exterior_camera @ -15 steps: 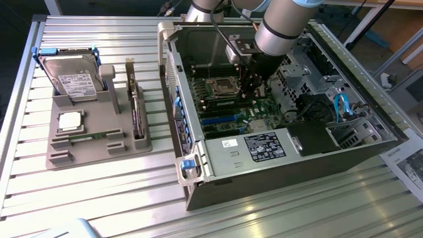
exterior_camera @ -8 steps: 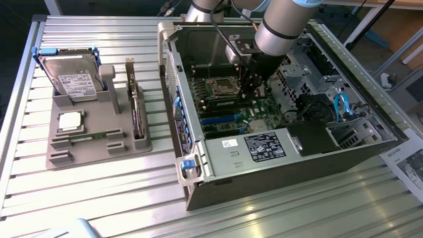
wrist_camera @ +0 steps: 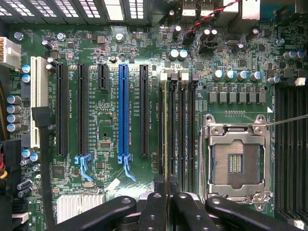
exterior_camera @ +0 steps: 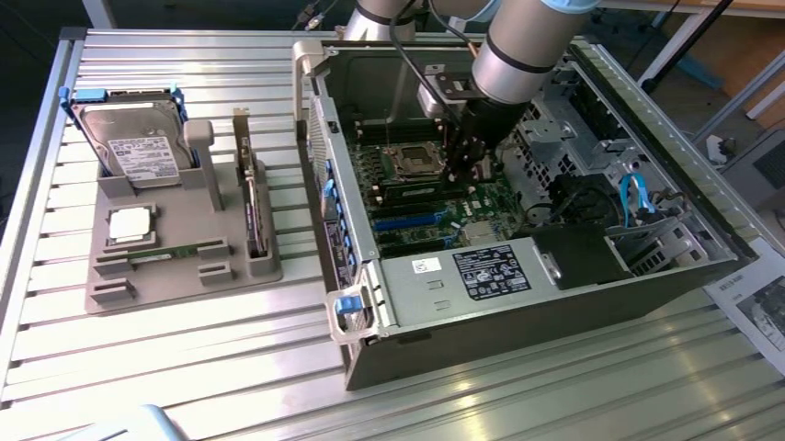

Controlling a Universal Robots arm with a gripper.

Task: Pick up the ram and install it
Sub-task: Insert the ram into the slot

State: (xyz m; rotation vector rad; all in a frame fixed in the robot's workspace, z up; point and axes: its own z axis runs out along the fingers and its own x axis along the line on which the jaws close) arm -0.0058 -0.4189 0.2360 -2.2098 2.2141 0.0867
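Observation:
The ram (wrist_camera: 166, 130) shows edge-on as a thin green-yellow line, standing in the memory slot nearest the long black card slots on the motherboard. My gripper (wrist_camera: 167, 190) is shut on its end, with the black fingers (wrist_camera: 153, 207) pressed against both sides. In the exterior view the gripper (exterior_camera: 470, 175) reaches down inside the open computer case (exterior_camera: 528, 312), at the end of the green ram strip (exterior_camera: 424, 194) just below the processor socket.
The empty processor socket (wrist_camera: 236, 163) lies beside the memory slots, and a blue card slot (wrist_camera: 123, 113) lies on the other side. At the exterior view's left, a grey holder tray (exterior_camera: 184, 276) carries a hard drive (exterior_camera: 135, 138), a silver chip (exterior_camera: 130, 223), an upright card (exterior_camera: 252, 202) and another green stick (exterior_camera: 165, 250).

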